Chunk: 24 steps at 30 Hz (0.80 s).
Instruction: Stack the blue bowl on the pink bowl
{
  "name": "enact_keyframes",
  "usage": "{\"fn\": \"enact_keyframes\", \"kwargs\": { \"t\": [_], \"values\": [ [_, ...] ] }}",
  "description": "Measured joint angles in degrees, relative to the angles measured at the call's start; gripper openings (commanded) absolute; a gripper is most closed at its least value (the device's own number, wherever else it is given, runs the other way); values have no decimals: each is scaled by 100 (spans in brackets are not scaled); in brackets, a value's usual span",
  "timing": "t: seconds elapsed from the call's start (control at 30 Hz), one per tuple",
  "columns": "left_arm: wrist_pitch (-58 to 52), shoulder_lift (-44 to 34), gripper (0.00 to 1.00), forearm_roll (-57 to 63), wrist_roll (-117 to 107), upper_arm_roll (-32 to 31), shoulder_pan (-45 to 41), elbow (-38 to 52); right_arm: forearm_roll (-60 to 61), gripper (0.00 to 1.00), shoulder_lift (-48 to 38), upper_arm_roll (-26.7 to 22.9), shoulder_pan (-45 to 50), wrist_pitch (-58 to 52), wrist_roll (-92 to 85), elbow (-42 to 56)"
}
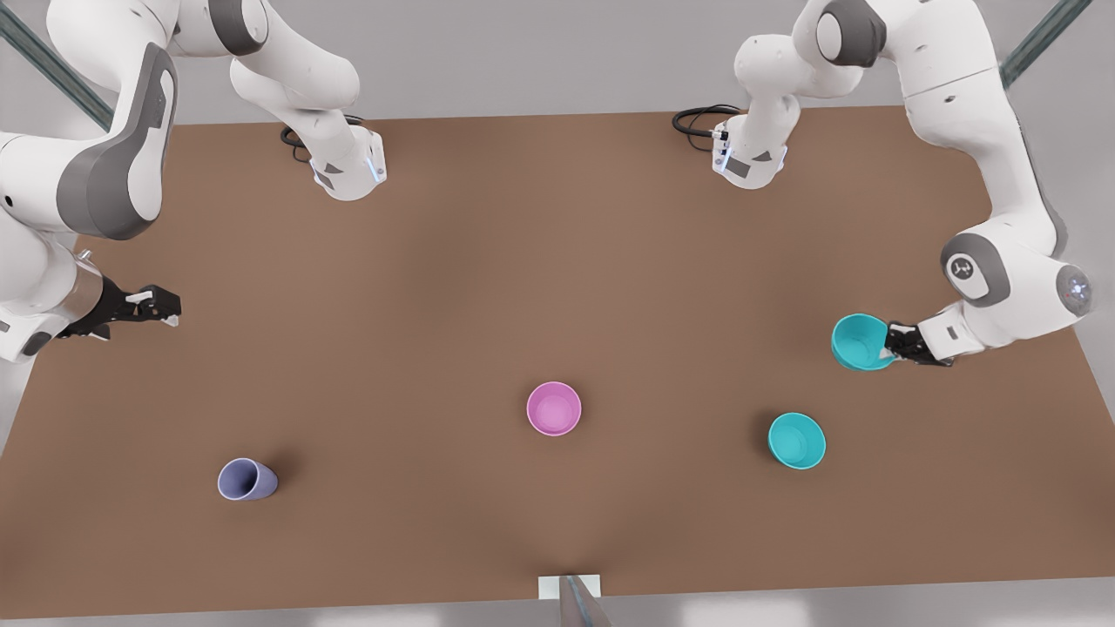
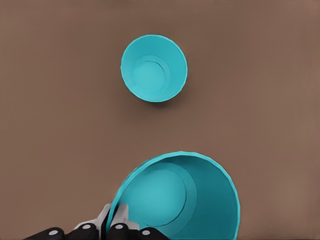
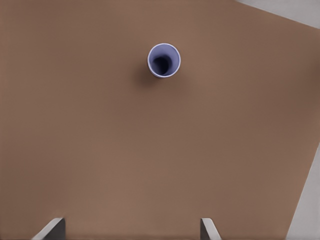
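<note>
My left gripper is at the front view's right, shut on the rim of the blue bowl. In the left wrist view its fingers pinch the wall of that blue bowl, which looks raised off the table. The pink bowl stands upright near the table's middle, well to the front view's left of the held bowl. My right gripper waits open at the front view's left edge, its fingers spread wide over bare table.
A second teal bowl stands on the table just below the held bowl in the front view. A lavender cup stands at the near left. The brown table stretches between both arms.
</note>
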Motion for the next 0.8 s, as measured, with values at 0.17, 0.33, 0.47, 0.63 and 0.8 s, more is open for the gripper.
{"fn": "enact_keyframes", "kwargs": {
  "t": [0.17,0.33,0.47,0.63,0.8],
  "values": [
    [-555,631,21,456,-1281,-723,-1644,1180,5,100,0,0,0,4,-92,0],
    [-827,2274,21,363,-2686,-811,-2501,3151,2,100,0,9,1,13,-160,7],
    [-883,3015,21,186,-3731,-833,-2528,4173,0,100,0,9,0,21,-204,9],
    [-611,3303,21,-148,-4792,-828,-2496,4324,1,100,0,12,-1,27,-246,9],
    [-391,3394,21,-565,-5648,-822,-2501,4403,0,100,0,12,1,36,-279,10]
  ]
}}
